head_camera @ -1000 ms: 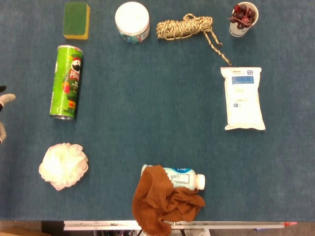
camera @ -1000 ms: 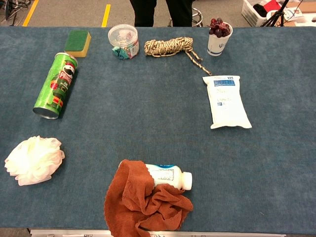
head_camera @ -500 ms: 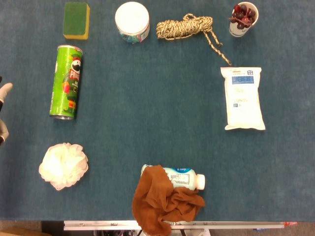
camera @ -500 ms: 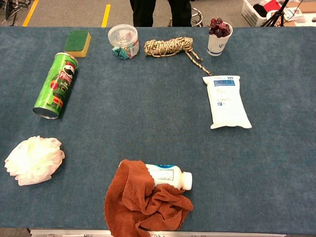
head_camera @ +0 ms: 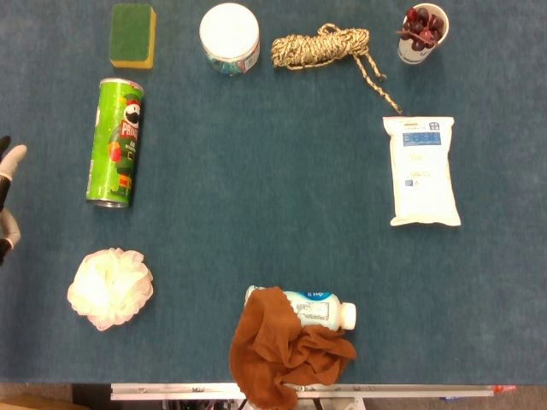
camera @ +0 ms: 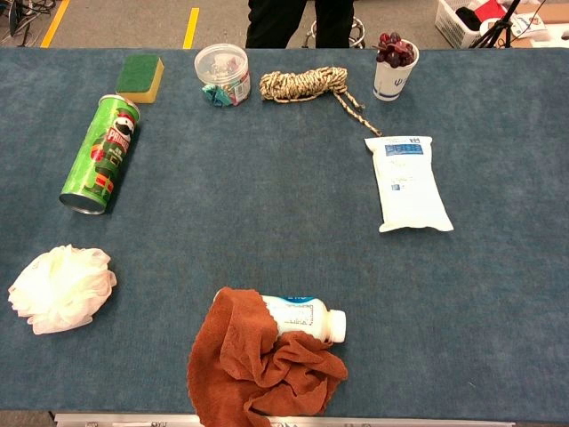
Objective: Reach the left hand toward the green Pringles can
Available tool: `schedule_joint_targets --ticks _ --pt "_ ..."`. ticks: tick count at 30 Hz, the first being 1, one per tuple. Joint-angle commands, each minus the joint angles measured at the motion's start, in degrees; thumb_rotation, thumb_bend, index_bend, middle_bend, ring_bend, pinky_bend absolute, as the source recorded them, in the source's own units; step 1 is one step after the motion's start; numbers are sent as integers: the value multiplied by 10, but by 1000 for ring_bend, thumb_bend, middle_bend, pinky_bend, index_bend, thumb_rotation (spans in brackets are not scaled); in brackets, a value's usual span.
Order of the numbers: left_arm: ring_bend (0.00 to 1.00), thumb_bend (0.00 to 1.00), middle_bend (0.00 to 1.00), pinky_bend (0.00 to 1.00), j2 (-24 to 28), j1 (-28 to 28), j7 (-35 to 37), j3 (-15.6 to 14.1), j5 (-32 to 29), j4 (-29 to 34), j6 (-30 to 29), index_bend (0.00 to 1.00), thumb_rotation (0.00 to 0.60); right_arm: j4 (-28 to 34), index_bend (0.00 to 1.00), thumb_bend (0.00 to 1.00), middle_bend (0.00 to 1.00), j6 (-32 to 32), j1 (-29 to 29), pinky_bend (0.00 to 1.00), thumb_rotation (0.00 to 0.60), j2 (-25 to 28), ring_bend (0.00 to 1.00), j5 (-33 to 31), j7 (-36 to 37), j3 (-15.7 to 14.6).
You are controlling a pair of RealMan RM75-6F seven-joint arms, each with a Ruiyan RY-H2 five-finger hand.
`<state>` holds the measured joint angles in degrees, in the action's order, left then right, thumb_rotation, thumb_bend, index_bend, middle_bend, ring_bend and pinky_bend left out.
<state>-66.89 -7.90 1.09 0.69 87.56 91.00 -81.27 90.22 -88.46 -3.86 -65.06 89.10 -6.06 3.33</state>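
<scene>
The green Pringles can (head_camera: 114, 142) lies on its side at the left of the blue table, its bottom end toward the front; the chest view shows the can (camera: 100, 154) too. Only the fingertips of my left hand (head_camera: 8, 196) show, at the far left edge of the head view. They are spread apart, hold nothing, and sit well to the left of the can without touching it. The chest view does not show this hand. My right hand is in neither view.
A white bath pouf (head_camera: 110, 288) lies in front of the can, and a green-yellow sponge (head_camera: 132, 34) behind it. Further right are a lidded tub (head_camera: 229, 38), a rope coil (head_camera: 323, 45), a cup (head_camera: 421, 34), a white pouch (head_camera: 420, 171) and a bottle (head_camera: 320, 309) under a brown cloth (head_camera: 282, 350).
My left hand's fingertips have shifted slightly at the left edge of the head view, with a little more of them showing lower down. Nothing on the table has moved.
</scene>
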Motion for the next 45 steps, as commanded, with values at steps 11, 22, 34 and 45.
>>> schedule_joint_targets --ticks 11,22,34,45 --pt "0 1000 0 0 37 -47 243 -31 68 72 60 8 600 0 308 51 213 2 0 386 600 -1 199 -1 -1 0" --pt "0 1000 0 0 41 -111 510 -29 114 92 78 34 600 -2 308 51 213 5 0 386 600 -1 199 -3 1 1" --pt "0 1000 0 11 62 -188 811 -68 189 95 91 35 600 -3 308 51 213 8 -1 386 600 -2 199 -4 2 1" --pt "38 1000 0 57 66 -247 1011 -123 261 40 42 35 600 -2 308 51 213 7 0 386 600 -1 199 -3 4 1"
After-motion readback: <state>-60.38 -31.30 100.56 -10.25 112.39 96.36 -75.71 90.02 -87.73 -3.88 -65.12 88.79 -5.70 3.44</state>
